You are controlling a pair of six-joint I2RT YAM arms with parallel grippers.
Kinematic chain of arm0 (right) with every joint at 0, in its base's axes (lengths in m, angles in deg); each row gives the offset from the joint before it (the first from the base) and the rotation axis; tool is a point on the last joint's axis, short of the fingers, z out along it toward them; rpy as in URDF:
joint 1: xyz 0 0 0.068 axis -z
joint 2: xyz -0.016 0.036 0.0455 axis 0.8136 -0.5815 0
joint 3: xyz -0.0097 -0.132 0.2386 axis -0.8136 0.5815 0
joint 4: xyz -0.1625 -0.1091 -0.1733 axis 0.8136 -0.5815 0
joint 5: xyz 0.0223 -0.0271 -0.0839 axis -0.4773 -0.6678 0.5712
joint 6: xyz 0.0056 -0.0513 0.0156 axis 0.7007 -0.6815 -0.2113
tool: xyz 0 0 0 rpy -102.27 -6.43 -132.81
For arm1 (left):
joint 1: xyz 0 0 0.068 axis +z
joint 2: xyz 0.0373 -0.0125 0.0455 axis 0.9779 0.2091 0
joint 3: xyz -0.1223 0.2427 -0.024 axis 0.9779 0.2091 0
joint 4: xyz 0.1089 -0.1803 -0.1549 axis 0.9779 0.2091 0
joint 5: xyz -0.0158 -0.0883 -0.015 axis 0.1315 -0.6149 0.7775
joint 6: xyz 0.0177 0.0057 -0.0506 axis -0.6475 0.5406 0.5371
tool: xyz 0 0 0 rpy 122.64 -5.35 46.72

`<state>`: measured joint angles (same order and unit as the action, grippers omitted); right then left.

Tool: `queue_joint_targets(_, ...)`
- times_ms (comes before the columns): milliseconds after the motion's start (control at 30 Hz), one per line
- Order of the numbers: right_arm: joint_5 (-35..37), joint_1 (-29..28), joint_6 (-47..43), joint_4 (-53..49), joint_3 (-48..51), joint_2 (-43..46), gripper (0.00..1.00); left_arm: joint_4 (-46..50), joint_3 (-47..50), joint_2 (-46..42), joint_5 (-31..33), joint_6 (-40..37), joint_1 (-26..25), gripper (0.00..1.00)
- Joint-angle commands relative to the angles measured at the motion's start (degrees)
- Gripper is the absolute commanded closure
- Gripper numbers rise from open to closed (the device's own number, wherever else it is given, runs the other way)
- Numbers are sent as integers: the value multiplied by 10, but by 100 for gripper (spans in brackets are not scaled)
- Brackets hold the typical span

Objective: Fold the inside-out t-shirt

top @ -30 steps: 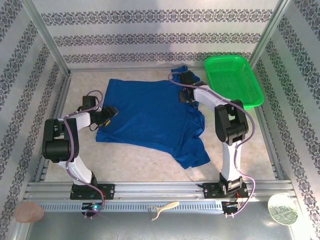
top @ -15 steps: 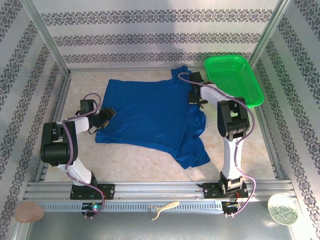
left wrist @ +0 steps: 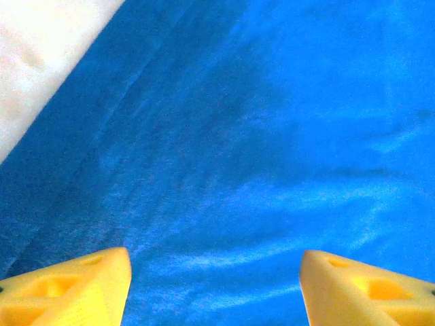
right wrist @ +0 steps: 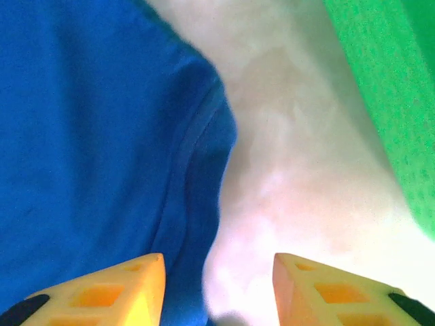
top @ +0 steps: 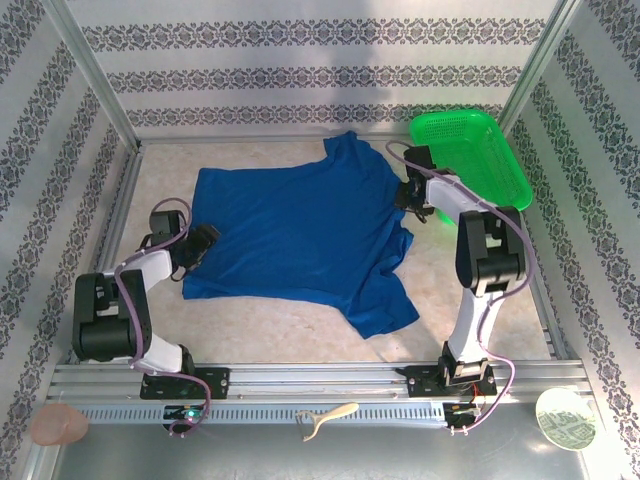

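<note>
hovering left gripper (left wrist: 214, 275), fingers wide apart above t-shirt (top: 300, 230) | right gripper (right wrist: 219, 272), fingers apart over its edge

White-and-black left arm (top: 100, 315), matching right arm (top: 490, 255), thin purple cables (top: 163, 203) along both, yellow wedge-shaped fingertips (left wrist: 75, 288) with recessed pockets

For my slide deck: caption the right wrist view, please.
Open right gripper above the blue t-shirt edge, green basket nearby.

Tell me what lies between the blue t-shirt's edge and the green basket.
Bare pale tabletop, seen in the right wrist view between the t-shirt and the basket; the right gripper hangs over that strip.
</note>
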<state>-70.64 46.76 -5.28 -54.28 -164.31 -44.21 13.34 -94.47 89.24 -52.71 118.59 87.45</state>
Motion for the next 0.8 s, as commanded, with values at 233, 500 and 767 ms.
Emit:
queue_joint_targets(233,-61,-51,43,-2,304,352,42,38,-88,6,-56,-19,4,31)
queue_joint_targets(500,-49,-105,133,-71,511,558,38,19,-77,34,-90,-14,3,30)
queue_joint_targets(767,28,-195,233,-119,544,607,36,71,-73,-55,-103,-21,3,29)
